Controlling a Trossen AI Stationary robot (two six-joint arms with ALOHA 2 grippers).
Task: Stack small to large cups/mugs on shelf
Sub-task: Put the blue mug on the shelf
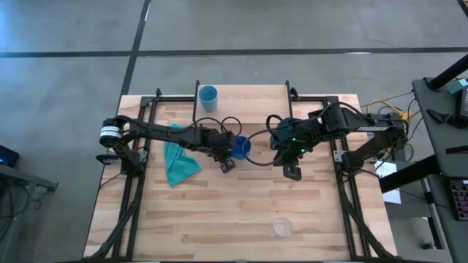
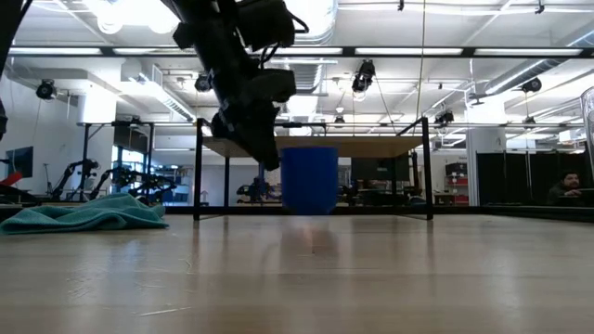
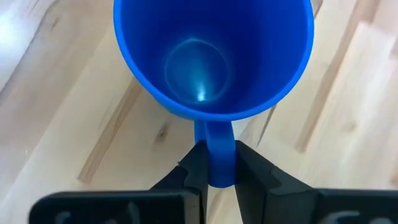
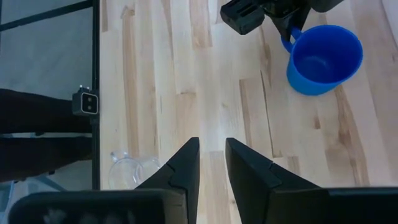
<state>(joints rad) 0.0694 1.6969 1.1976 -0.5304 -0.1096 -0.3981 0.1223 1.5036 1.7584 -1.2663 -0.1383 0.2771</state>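
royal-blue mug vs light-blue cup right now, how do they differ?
The royal-blue mug has a handle, and the left gripper is shut on that handle; the light-blue cup shows no handle and nothing touches it. The mug is a darker blue and looks wider than the cup. The mug sits mid-table between both arms; the cup stands at the far edge. Both are upright, mouths up.

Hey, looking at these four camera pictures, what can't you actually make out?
- Low view: the royal-blue mug hides its own handle, and whether its base touches the table is blurred.
- Left wrist view: the left gripper clamps the handle; the mug's rim is cut off by the top edge.
- Right wrist view: the clear cup is too faint to judge.
- Low view: the light-blue cup isn't visible.
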